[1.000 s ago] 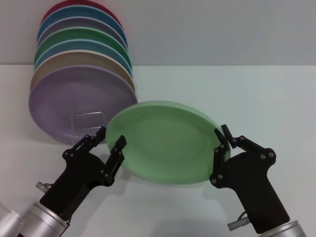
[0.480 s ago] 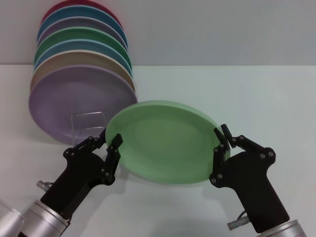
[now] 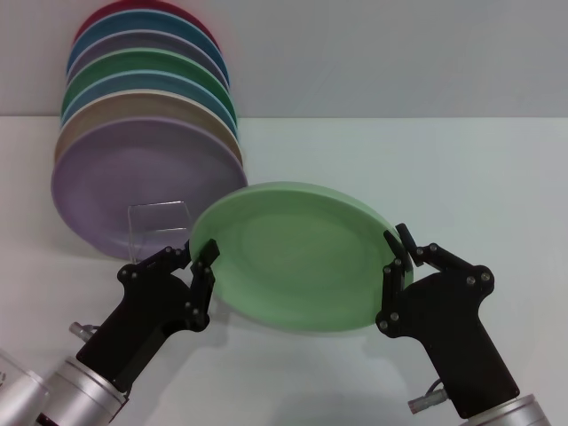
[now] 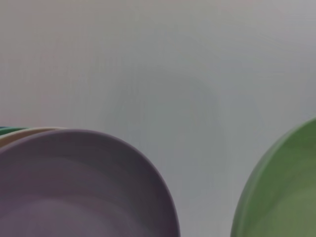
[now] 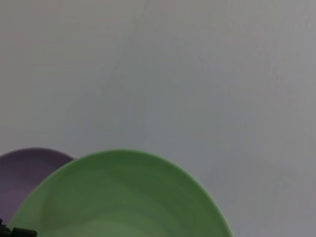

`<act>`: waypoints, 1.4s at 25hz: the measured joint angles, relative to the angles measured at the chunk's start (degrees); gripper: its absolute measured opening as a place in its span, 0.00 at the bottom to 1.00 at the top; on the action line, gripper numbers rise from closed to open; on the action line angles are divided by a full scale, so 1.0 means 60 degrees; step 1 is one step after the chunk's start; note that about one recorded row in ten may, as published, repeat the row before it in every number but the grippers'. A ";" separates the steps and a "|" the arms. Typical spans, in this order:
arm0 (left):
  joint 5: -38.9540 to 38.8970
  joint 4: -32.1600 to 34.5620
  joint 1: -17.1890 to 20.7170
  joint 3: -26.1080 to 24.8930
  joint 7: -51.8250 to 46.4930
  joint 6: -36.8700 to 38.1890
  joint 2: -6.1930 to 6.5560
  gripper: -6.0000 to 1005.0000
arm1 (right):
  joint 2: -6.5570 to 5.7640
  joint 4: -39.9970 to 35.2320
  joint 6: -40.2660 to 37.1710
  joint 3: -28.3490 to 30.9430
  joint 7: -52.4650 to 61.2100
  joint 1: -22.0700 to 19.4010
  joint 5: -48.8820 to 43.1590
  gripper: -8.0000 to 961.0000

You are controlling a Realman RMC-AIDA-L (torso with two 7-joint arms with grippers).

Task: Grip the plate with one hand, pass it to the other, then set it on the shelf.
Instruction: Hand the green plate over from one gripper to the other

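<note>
I hold the round, matte pale green plate (image 3: 297,257) above the white worktop (image 3: 444,177), my right gripper (image 3: 398,253) clenched on its rim at 3 o'clock. My left gripper (image 3: 197,262) is just closing its fingers onto the rim at 9 o'clock, so the handover is under way. The small clear plate rack (image 3: 158,226) waits at 10 o'clock, before the lilac plate (image 3: 133,182).

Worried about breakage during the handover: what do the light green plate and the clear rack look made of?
The light green plate looks like matte plastic or melamine: even colour, soft dull sheen, no glaze glints; ceramic cannot be ruled out. The clear rack looks like acrylic: see-through, with bright edge lines.
</note>
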 joint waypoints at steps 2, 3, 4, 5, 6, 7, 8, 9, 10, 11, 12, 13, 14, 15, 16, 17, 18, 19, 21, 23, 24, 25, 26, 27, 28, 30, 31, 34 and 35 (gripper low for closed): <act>-0.0005 0.0009 -0.0010 -0.0003 0.0000 0.0000 -0.0001 0.17 | 0.0000 -0.0004 0.0008 0.0001 0.0000 -0.0009 0.0007 0.03; -0.0005 0.0009 -0.0010 -0.0003 0.0000 0.0000 -0.0001 0.16 | 0.0000 -0.0004 0.0008 0.0001 0.0000 -0.0009 0.0007 0.03; -0.0005 0.0013 -0.0011 -0.0007 0.0000 0.0000 0.0000 0.15 | 0.0000 -0.0009 0.0008 0.0000 0.0000 -0.0013 0.0008 0.03; -0.0005 0.0022 -0.0011 -0.0010 0.0000 0.0000 0.0000 0.14 | 0.0000 -0.0013 0.0008 0.0000 0.0000 -0.0016 0.0011 0.03; -0.0005 0.0035 -0.0011 -0.0014 0.0000 0.0000 -0.0001 0.14 | 0.0000 -0.0016 0.0007 0.0000 0.0000 -0.0016 0.0015 0.03; -0.0005 0.0077 -0.0011 -0.0026 0.0000 0.0000 -0.0001 0.13 | 0.0000 -0.0023 0.0002 0.0000 0.0000 -0.0016 0.0018 0.03; -0.0005 0.0077 -0.0011 -0.0026 0.0000 0.0000 -0.0001 0.12 | 0.0000 -0.0023 0.0002 0.0000 0.0000 -0.0016 0.0018 0.03; 0.0000 0.0097 -0.0011 -0.0037 -0.0004 0.0002 -0.0002 0.12 | 0.0001 -0.0027 0.0003 -0.0001 0.0001 -0.0015 0.0017 0.03; 0.0002 0.0103 -0.0008 -0.0060 -0.0016 0.0004 -0.0002 0.11 | 0.0001 -0.0031 0.0005 -0.0002 0.0000 -0.0010 0.0016 0.03; 0.0009 0.0104 0.0001 -0.0095 -0.0034 0.0007 -0.0004 0.09 | 0.0001 -0.0042 0.0006 -0.0004 0.0001 -0.0006 0.0015 0.03; 0.0002 0.0121 0.0032 -0.0195 -0.0059 0.0005 -0.0003 0.08 | 0.0001 -0.0066 0.0006 -0.0003 0.0000 0.0000 0.0012 0.03; 0.0002 0.0121 0.0032 -0.0195 -0.0059 0.0005 -0.0003 0.06 | 0.0001 -0.0066 0.0006 -0.0003 0.0000 0.0000 0.0012 0.02; -0.0012 0.0126 0.0048 -0.0242 -0.0063 0.0003 -0.0003 0.05 | 0.0001 -0.0075 0.0006 0.0000 0.0000 0.0000 0.0009 0.02; -0.0017 0.0128 0.0055 -0.0273 -0.0056 0.0002 -0.0006 0.04 | 0.0001 -0.0081 0.0007 0.0001 0.0000 0.0000 0.0005 0.02; -0.0027 0.0130 0.0064 -0.0286 -0.0039 0.0000 -0.0006 0.04 | 0.0000 -0.0086 0.0007 0.0002 0.0001 -0.0001 0.0004 0.02; -0.0026 0.0130 0.0068 -0.0286 -0.0020 0.0000 -0.0008 0.04 | 0.0001 -0.0093 0.0007 0.0002 0.0000 0.0000 0.0002 0.02; -0.0027 0.0130 0.0074 -0.0286 0.0006 -0.0004 -0.0009 0.04 | 0.0001 -0.0107 0.0003 0.0002 0.0000 0.0000 -0.0004 0.02; -0.0027 0.0130 0.0075 -0.0285 0.0009 -0.0005 -0.0010 0.04 | 0.0000 -0.0122 -0.0010 0.0003 0.0000 0.0000 -0.0016 0.02; -0.0027 0.0129 0.0077 -0.0285 0.0014 -0.0011 -0.0014 0.04 | 0.0000 -0.0147 -0.0041 0.0002 0.0000 0.0004 -0.0048 0.01; -0.0027 0.0126 0.0079 -0.0285 0.0015 -0.0012 -0.0015 0.04 | -0.0006 -0.0148 -0.0050 -0.0004 0.0029 0.0018 -0.0093 0.02; -0.0026 0.0116 0.0087 -0.0282 0.0015 0.0016 -0.0009 0.04 | -0.0012 -0.0151 -0.0051 -0.0012 0.0050 0.0025 -0.0140 0.03; -0.0026 0.0116 0.0087 -0.0282 0.0015 0.0016 -0.0009 0.04 | -0.0020 -0.0162 -0.0053 -0.0033 0.0079 0.0034 -0.0222 0.03; -0.0024 0.0098 0.0113 -0.0280 0.0015 0.0066 0.0005 0.04 | -0.0026 -0.0172 -0.0055 -0.0053 0.0094 0.0043 -0.0283 0.04; -0.0024 0.0072 0.0151 -0.0278 0.0015 0.0150 0.0021 0.04 | -0.0032 -0.0187 -0.0056 -0.0109 0.0098 0.0092 -0.0339 0.04; -0.0024 0.0072 0.0151 -0.0278 0.0015 0.0150 0.0021 0.04 | -0.0032 -0.0187 -0.0056 -0.0109 0.0098 0.0092 -0.0339 0.06; -0.0021 0.0074 0.0173 -0.0279 0.0015 0.0258 0.0025 0.04 | -0.0032 -0.0158 -0.0061 -0.0185 0.0100 0.0139 -0.0346 0.11; -0.0023 0.0093 0.0184 -0.0303 0.0015 0.0313 0.0026 0.04 | -0.0031 -0.0141 -0.0081 -0.0222 0.0100 0.0153 -0.0358 0.13; -0.0025 0.0119 0.0267 -0.0462 0.0011 0.0510 0.0038 0.04 | -0.0030 -0.0107 -0.0319 -0.0293 0.0100 0.0166 -0.0439 0.20; -0.0026 0.0124 0.0328 -0.0513 0.0005 0.0667 0.0051 0.04 | -0.0029 -0.0101 -0.0422 -0.0333 0.0100 0.0164 -0.0457 0.23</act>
